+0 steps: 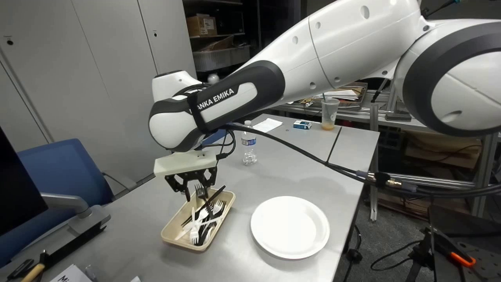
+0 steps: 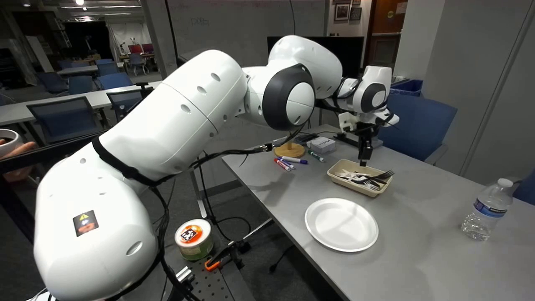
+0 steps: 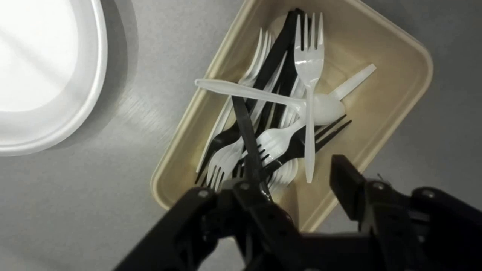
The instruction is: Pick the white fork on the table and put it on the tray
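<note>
A white fork [image 3: 310,71] lies on top of a pile of mixed white and black cutlery in the tan tray [image 3: 399,75]. Its tines also show in an exterior view [image 1: 194,237]. Several more white forks lie partly covered in the pile. I see no white fork on the bare grey table [image 3: 143,177]. The tray shows in both exterior views [image 1: 169,235] [image 2: 349,182]. My gripper [image 3: 295,184] is open above one end of the tray, with nothing visible between its fingers. It shows in both exterior views [image 1: 197,192] [image 2: 365,161]. One finger hides part of the pile in the wrist view.
A round white plate [image 1: 289,227] stands beside the tray. A dark fork [image 1: 200,191] sticks up over the tray's rim near the fingers. A water bottle [image 2: 487,211] stands on the table. Several markers [image 2: 288,162] and a small box [image 2: 322,144] lie near the tray.
</note>
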Robot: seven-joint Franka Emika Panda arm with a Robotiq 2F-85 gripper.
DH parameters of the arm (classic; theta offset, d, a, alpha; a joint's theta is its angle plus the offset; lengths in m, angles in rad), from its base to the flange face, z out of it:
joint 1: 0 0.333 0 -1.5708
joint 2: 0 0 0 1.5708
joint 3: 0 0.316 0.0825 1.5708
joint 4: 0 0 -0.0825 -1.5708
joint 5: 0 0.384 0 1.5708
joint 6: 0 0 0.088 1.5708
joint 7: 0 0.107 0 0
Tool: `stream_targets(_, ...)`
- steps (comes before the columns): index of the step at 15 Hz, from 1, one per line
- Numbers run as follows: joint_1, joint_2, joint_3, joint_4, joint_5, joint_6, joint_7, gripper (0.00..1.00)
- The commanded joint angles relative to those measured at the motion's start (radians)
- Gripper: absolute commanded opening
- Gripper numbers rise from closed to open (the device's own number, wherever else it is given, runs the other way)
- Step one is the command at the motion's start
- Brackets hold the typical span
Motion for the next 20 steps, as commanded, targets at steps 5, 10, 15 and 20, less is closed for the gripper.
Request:
stream_targets(5,-0.02,-0.1,0.006,-0.049,0.007,-0.113,-0.063,1.0)
stream_targets(10,-0.039,-0.229,-0.01,-0.214,-0.002,-0.12,-0.092,1.0)
stream_targets(15,-0.058,-0.377,-0.03,-0.464,-0.014,-0.101,-0.125,1.0)
stream_targets(20,-0.063,-0.546,-0.044,-0.695,-0.047,-0.054,-0.167,1.0)
